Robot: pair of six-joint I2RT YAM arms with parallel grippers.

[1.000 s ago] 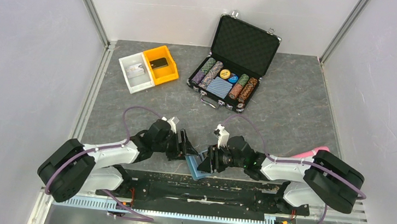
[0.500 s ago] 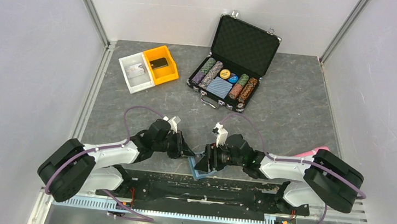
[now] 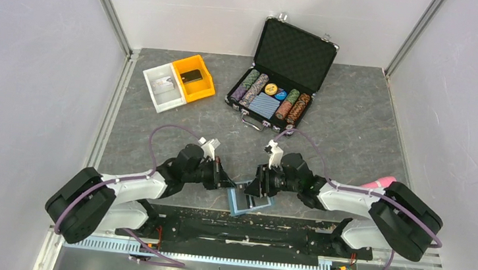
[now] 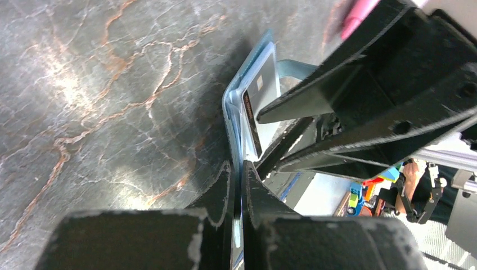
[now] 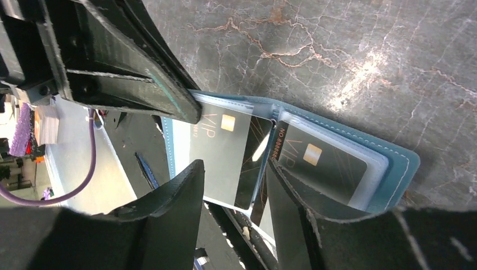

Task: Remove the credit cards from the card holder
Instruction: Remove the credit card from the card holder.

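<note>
Card holder (image 3: 250,201) now spread open vs 1 s ago, credit cards (image 5: 220,147) exposed. L end effector (image 4: 237,170) clamps its edge. R end effector (image 5: 233,169) gapes over a card, none out yet.

Soft light-blue bifold card holder (image 5: 402,163) with pale stitching, thin black credit cards (image 5: 222,154) with gold chips and lettering, dark grey stone-look table (image 5: 365,50) veined in rust and white, yellow plastic bin (image 3: 205,89)

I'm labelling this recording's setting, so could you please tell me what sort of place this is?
Probably a robot-lab test cell: plain white walls with aluminium posts enclose a marbled table, two arms are bolted at its near edge, and props like a poker-chip case sit out.
</note>
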